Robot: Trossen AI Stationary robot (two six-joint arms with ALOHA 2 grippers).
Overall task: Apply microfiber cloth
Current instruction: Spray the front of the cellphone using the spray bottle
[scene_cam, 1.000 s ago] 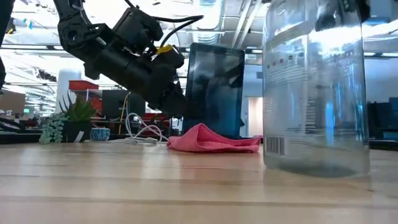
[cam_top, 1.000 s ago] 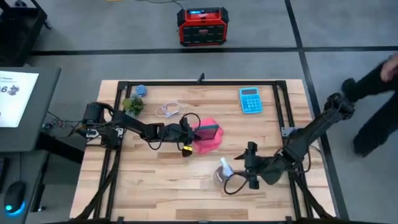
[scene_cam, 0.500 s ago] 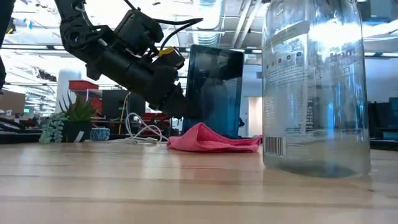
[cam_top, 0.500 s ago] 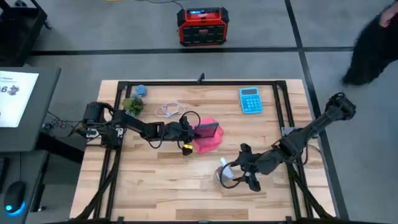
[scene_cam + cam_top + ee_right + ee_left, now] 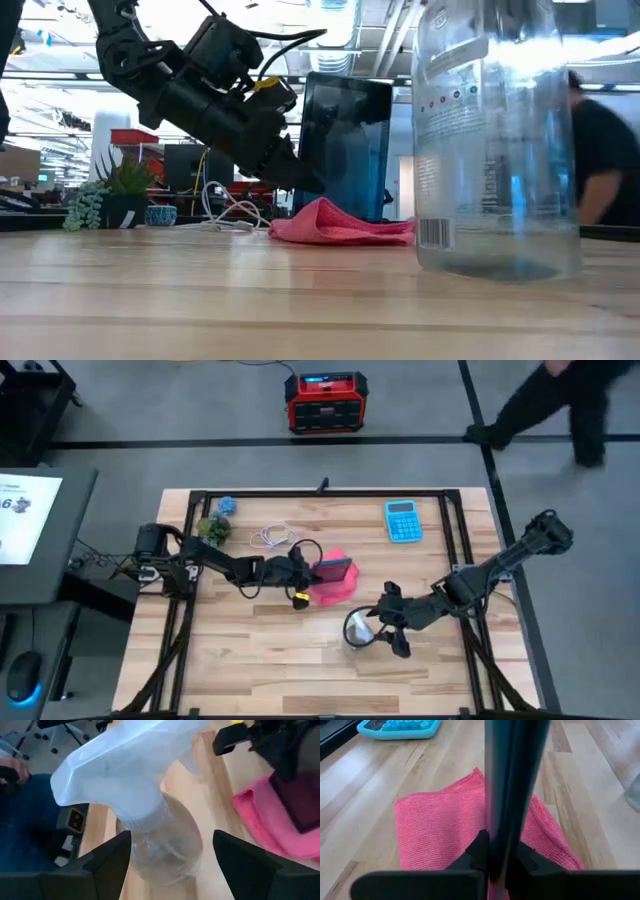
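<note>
Tabletop: right end effector (image 5: 385,632), open, moved around spray bottle (image 5: 358,630); left end effector (image 5: 318,572) keeps phone (image 5: 335,570) clamped.

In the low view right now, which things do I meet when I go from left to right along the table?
Small plant → white cable → pink cloth → clear spray bottle.

A grey concrete floor (image 5: 150,420) is being crossed by a dark-clothed person (image 5: 545,400); a red boxy device (image 5: 325,402) is being left standing there.

Left end effector (image 5: 501,865) clamps dark phone (image 5: 512,780) edge-on, apparently, above pink microfiber cloth (image 5: 440,827); blue calculator (image 5: 400,727) beyond.
</note>
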